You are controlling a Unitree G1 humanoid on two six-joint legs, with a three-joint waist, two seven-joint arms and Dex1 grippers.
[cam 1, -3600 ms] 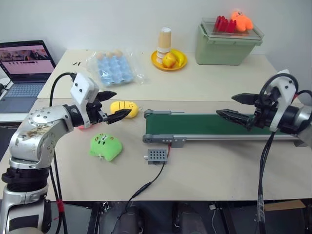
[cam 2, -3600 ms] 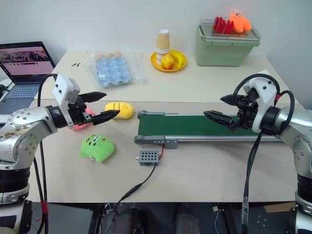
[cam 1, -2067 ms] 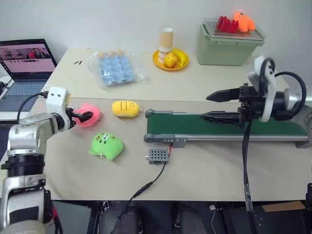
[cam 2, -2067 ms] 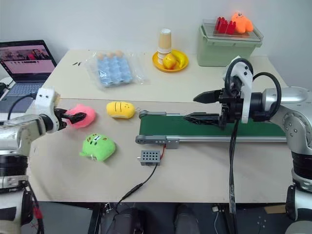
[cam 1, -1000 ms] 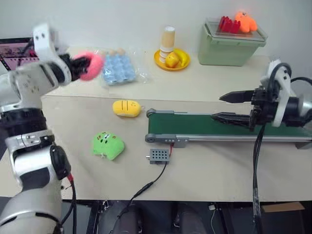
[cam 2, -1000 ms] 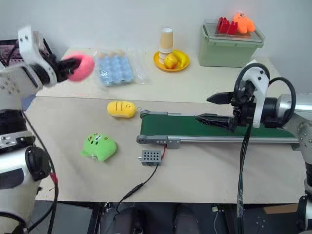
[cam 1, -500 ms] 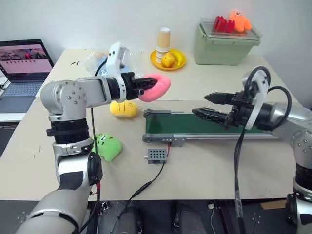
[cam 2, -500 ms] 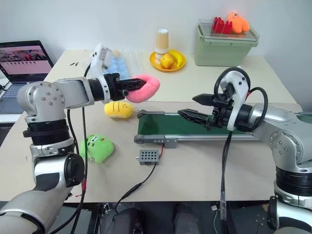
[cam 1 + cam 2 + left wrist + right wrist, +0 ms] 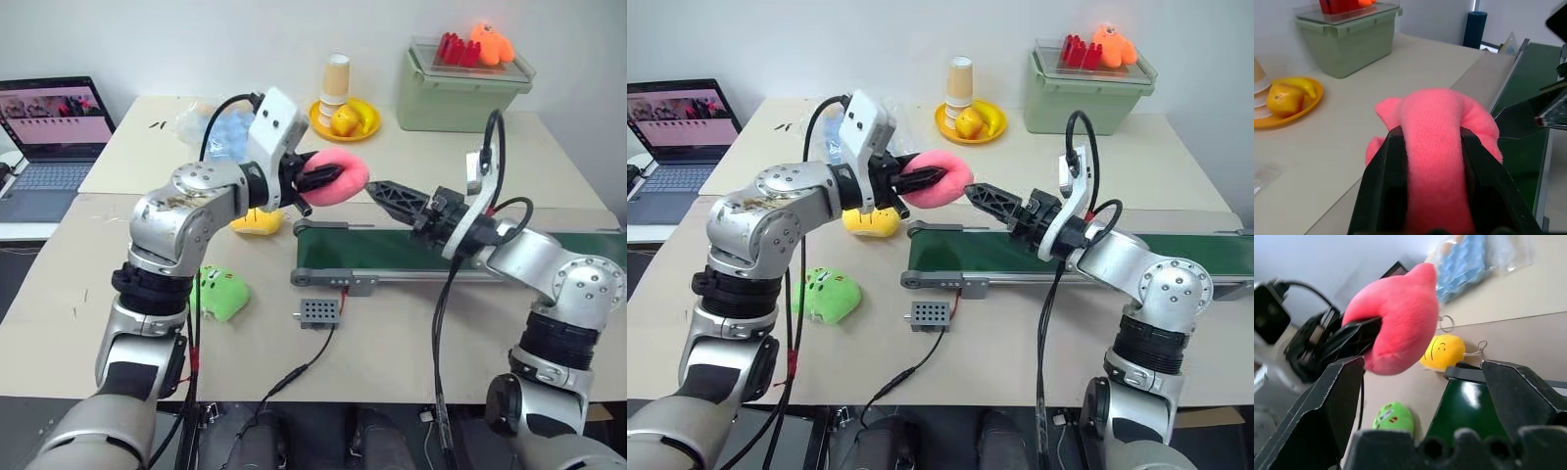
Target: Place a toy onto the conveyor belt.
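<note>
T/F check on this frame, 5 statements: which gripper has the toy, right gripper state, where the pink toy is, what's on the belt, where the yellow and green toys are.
1. The left gripper is shut on the pink toy. True.
2. The right gripper is shut. False: its fingers are spread open, pointing at the pink toy.
3. The pink toy lies on the conveyor belt. False: it is held in the air above the belt's left end.
4. The yellow toy and the green toy lie on the table, off the belt. True.
5. The green bin stands on the belt. False: it stands on the far table, behind the belt.
</note>
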